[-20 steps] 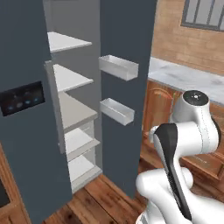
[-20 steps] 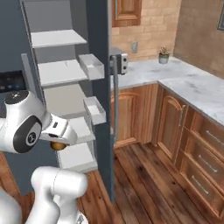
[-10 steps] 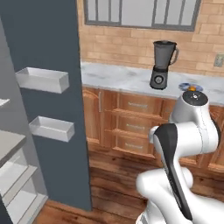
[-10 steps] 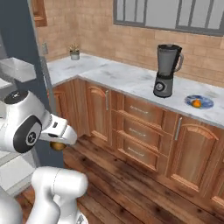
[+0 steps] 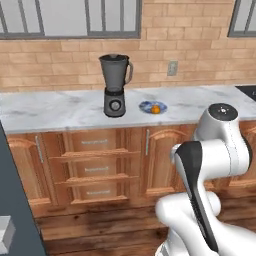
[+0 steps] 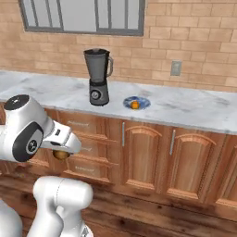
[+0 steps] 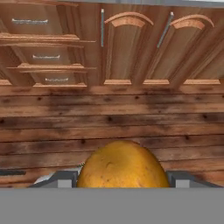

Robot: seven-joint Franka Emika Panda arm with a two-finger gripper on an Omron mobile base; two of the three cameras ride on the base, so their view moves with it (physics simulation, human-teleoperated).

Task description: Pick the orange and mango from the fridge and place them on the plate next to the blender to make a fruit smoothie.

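**Hand view: mango in the grip, low over the floor**

Hand view puts the mango (image 7: pixel 123 165) at the bottom of my picture, seated between the fingers; the gripper (image 7: pixel 123 177) is clamped on it. It looks dull orange-brown, rounded, with faint darker speckles. Beyond it I see wood floor (image 7: pixel 131 118) and the cabinet doors (image 7: pixel 131 48).

From the right base view, my arm is folded low in front of the drawers (image 6: pixel 88 139), and the mango (image 6: pixel 60 154) peeks out under the hand.

On the counter (image 5: pixel 55 107), the blender (image 5: pixel 115 85) stands upright, and the plate (image 5: pixel 152 107) lies just to its right. The orange (image 5: pixel 156 109) sits on the plate, bright and small.
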